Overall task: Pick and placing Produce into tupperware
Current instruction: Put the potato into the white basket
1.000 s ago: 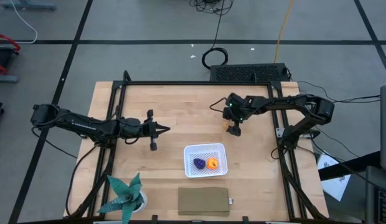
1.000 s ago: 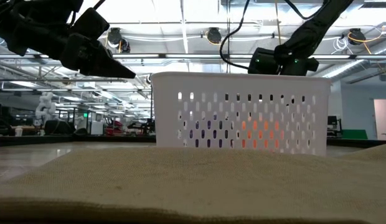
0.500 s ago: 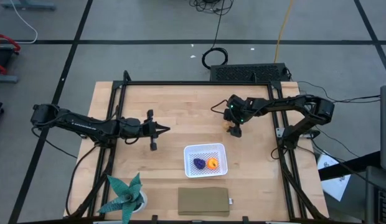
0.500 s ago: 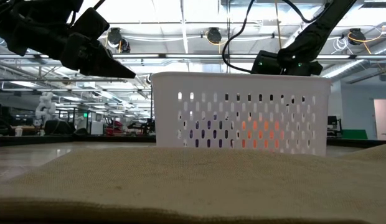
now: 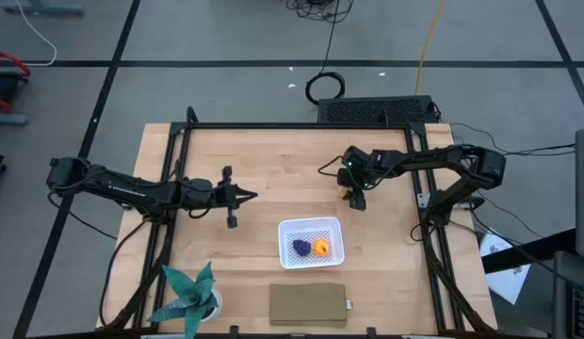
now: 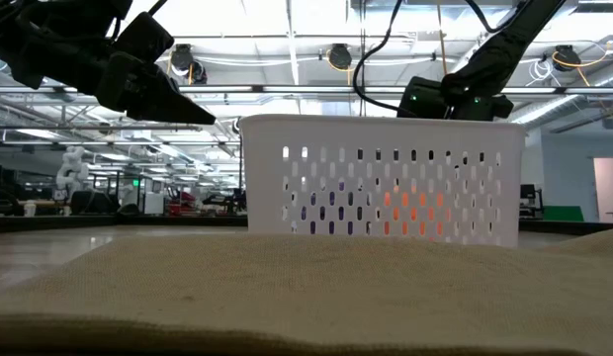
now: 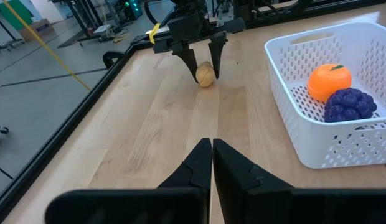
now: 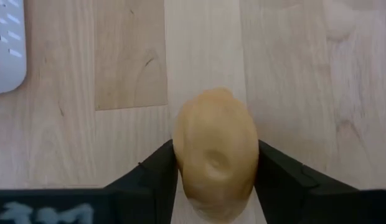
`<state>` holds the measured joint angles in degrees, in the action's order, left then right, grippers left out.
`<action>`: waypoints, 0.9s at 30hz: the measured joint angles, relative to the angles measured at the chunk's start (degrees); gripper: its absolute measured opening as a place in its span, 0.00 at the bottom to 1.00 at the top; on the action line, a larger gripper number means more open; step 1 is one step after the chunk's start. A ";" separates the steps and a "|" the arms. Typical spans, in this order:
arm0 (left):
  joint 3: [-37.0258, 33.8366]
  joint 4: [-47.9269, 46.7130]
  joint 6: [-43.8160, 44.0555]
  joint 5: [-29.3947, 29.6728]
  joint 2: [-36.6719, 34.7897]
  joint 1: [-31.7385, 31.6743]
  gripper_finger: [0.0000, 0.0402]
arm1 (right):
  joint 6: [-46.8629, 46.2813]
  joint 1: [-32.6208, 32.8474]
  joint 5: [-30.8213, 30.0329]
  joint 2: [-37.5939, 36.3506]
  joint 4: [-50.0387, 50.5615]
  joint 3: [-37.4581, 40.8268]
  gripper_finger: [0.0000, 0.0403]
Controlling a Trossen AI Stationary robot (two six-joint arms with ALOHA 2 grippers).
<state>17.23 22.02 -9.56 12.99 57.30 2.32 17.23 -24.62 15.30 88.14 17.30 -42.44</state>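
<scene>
Tan-yellow produce piece (image 8: pixel 215 152) sits clamped between the right gripper (image 5: pixel 355 195) fingers on the table.

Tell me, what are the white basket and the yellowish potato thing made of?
The white basket looks like glossy moulded plastic: thin walls with even slots. The yellowish piece seems smooth matte plastic or rubber, evenly coloured with one dimple; which one, I cannot tell.

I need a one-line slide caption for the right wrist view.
Right hand closing around the tan-yellow produce piece on the wooden table.

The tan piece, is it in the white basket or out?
Out: the tan piece lies on the table beside the white basket.
</scene>
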 joint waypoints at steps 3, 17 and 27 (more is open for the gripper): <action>0.00 0.00 0.00 0.00 0.01 -0.02 0.05 | 0.00 0.00 0.00 0.00 0.03 -0.02 0.41; 0.01 -0.04 0.06 0.00 0.01 -0.01 0.05 | -0.08 0.01 -0.05 -0.74 8.18 -5.72 0.42; 0.02 -0.90 0.70 -0.02 0.02 0.00 0.05 | -0.62 1.32 1.06 -5.49 19.55 -13.27 0.43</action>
<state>17.26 21.12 -8.86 12.97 57.32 2.33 16.62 -23.30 16.36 82.65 36.85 -55.70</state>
